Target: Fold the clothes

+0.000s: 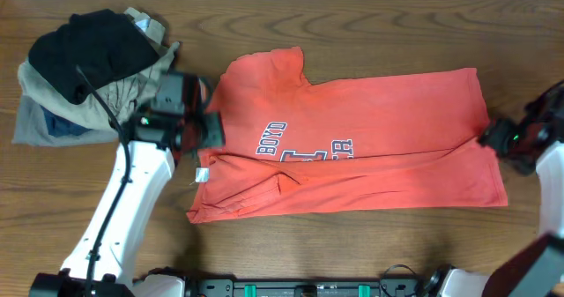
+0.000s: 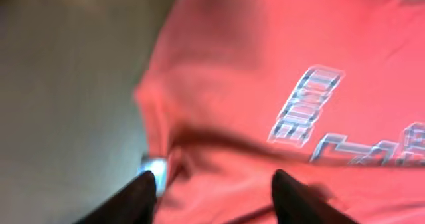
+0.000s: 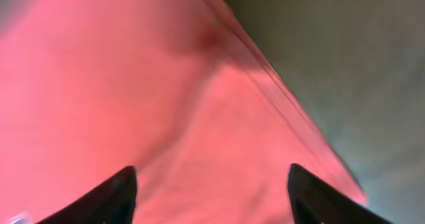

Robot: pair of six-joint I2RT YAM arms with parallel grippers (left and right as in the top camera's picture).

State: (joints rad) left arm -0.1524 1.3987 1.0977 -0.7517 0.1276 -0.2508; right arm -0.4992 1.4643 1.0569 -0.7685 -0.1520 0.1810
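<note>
A red-orange T-shirt [image 1: 370, 147] lies centre frame, likely soft, light and limp; pinch its edges. The left tool [image 2: 212, 187] and right tool [image 3: 212, 184] both gape open above it.

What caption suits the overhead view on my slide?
Red-orange cotton T-shirt partly folded on brown wooden table, left end effector at neck, right end effector at hem.
</note>
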